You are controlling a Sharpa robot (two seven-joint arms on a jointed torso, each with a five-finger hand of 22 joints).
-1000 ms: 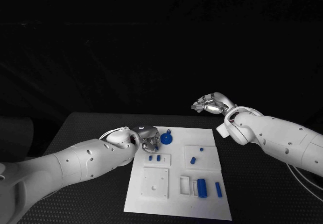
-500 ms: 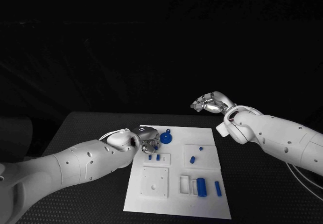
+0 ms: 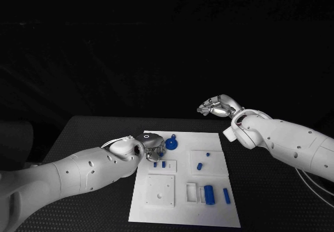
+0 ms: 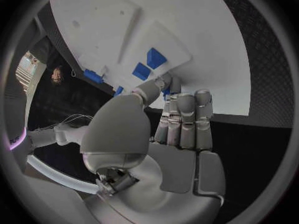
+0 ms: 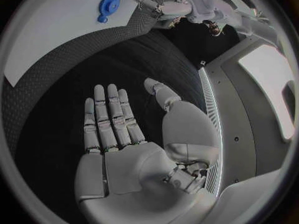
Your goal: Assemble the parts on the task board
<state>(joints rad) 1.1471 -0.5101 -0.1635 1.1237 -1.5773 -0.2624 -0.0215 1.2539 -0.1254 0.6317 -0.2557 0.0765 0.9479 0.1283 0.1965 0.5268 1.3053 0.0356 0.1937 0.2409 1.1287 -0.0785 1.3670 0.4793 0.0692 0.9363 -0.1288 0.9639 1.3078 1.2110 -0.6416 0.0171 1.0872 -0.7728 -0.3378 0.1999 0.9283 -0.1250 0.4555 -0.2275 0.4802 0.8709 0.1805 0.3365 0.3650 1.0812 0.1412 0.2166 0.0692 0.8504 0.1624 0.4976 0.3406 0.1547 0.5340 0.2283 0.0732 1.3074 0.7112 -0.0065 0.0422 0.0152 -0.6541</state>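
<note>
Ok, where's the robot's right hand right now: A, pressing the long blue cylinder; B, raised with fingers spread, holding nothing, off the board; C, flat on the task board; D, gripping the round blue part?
B: the right hand shows its fingers spread with nothing in them above the black table, off the task board.

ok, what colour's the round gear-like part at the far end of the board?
Blue. The gear-like part shows best in the right wrist view, lying on the white task board.
</note>
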